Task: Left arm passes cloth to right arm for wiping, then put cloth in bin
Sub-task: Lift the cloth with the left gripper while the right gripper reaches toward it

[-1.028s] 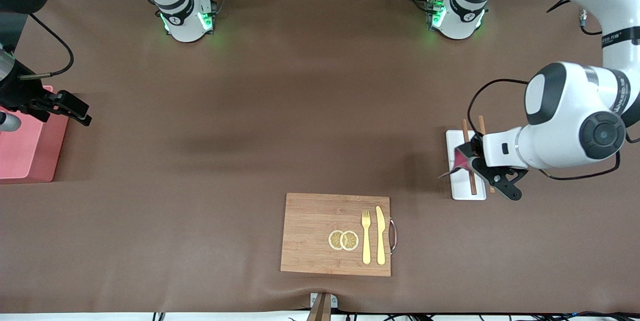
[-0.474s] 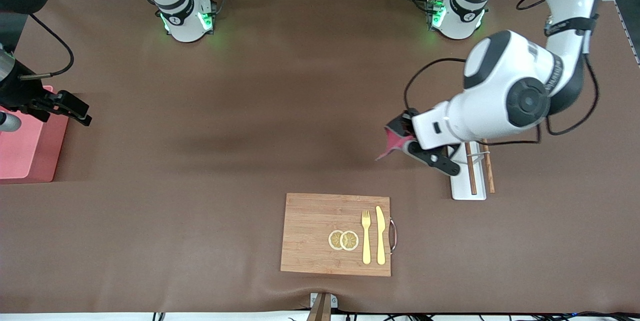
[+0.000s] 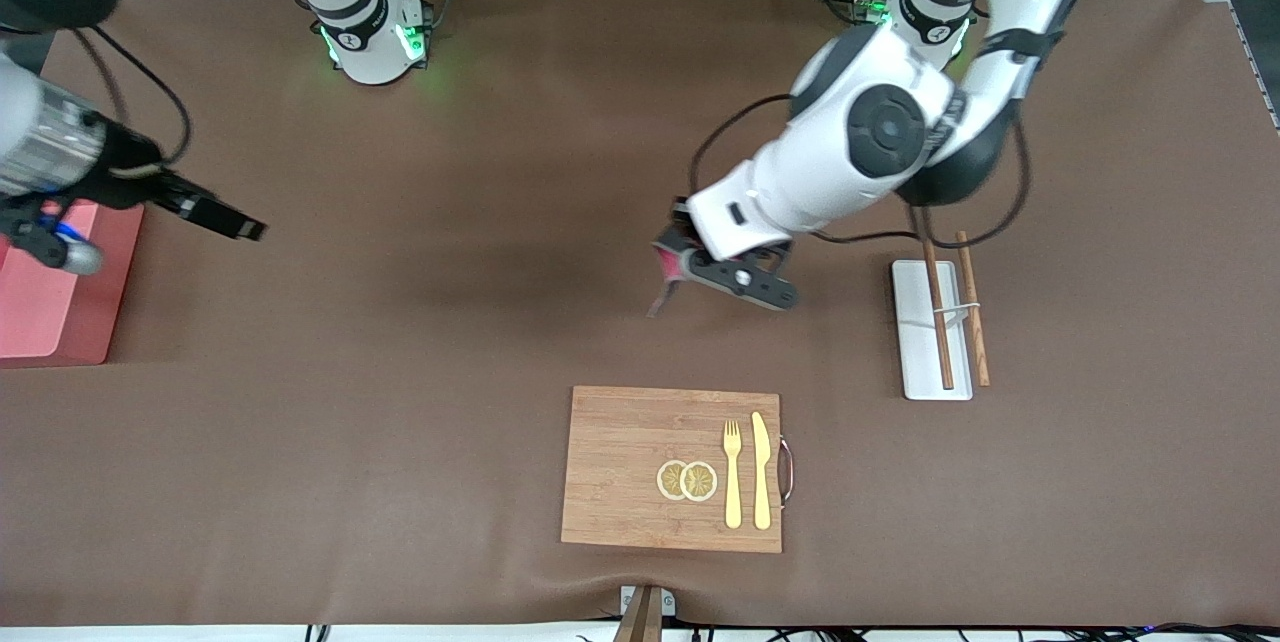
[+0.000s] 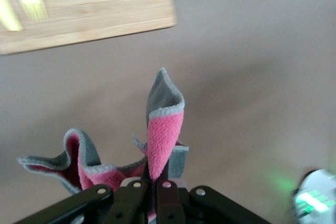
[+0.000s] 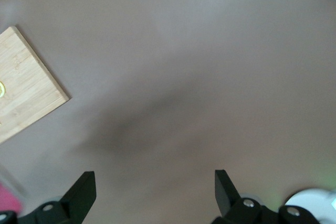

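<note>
Two arms share the job, and their poses show a handover being set up. At the right arm's end of the tabletop sits the salmon-pink bin, parked where the cloth is meant to end up. Just beside it, over bare tabletop, hangs the right tool, its fingers spread wide apart and empty, judged ready to receive. Toward the middle, the left tool is up in the air with its fingers pinched together on the cloth; the left wrist view shows the rag gripped at a bunched fold, grey and pink corners flopping free, which leaves loose fabric for the other tool to catch. Nearer the front camera lies the wooden cutting board with fork, knife and lemon slices. Toward the left arm's end, the white tray carries chopsticks.
</note>
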You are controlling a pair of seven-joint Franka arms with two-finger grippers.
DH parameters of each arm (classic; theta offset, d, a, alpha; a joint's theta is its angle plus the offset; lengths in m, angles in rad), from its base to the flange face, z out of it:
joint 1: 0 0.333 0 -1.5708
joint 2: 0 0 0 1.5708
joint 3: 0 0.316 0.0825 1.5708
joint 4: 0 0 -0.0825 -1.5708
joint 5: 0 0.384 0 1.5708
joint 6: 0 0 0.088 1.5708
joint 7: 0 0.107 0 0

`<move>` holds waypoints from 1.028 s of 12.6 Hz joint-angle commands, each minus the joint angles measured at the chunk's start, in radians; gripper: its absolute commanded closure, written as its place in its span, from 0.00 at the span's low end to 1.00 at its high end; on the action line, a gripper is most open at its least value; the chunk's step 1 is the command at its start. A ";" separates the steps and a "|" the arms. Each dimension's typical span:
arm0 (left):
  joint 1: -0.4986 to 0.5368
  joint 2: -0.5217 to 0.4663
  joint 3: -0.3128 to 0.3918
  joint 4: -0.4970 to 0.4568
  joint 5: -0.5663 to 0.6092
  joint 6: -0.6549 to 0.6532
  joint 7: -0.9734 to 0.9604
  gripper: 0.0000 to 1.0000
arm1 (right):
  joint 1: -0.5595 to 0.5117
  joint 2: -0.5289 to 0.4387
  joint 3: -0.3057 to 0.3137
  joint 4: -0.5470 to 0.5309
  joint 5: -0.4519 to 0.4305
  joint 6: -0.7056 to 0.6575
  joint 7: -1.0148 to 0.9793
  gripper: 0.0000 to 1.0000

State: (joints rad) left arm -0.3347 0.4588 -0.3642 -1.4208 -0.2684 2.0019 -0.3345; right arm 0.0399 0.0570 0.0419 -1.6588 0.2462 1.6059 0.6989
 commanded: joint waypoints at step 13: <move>-0.234 0.040 0.007 0.023 -0.045 0.571 -0.494 1.00 | 0.219 0.221 -0.002 0.017 0.464 0.074 0.741 0.00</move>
State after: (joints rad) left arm -0.5558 0.5062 -0.3642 -1.4042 -0.2977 2.5522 -0.8025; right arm 0.2384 0.2773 0.0479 -1.6610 0.6856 1.6785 1.3925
